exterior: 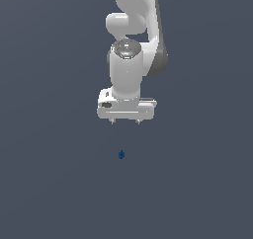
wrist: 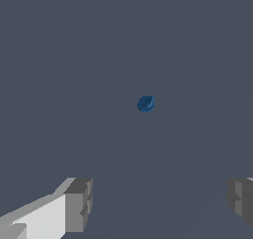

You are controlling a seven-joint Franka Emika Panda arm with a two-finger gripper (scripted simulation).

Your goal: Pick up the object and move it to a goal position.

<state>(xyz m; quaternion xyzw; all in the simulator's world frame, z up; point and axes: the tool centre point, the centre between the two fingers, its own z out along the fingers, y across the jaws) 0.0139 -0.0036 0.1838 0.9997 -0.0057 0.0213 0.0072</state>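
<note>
The object is a tiny dark blue lump lying on the flat grey surface, well below the white arm in the exterior view. In the wrist view the object shows as a small blue blob ahead of the fingers. My gripper hangs above it and clear of it, pointing down, with its two short fingertips spread wide apart. The grey fingertips frame a wide gap with nothing between them. The gripper is open and holds nothing.
A uniform dark grey surface fills both views. The white arm's wrist and links rise above the gripper toward the top of the exterior view. No goal marker shows.
</note>
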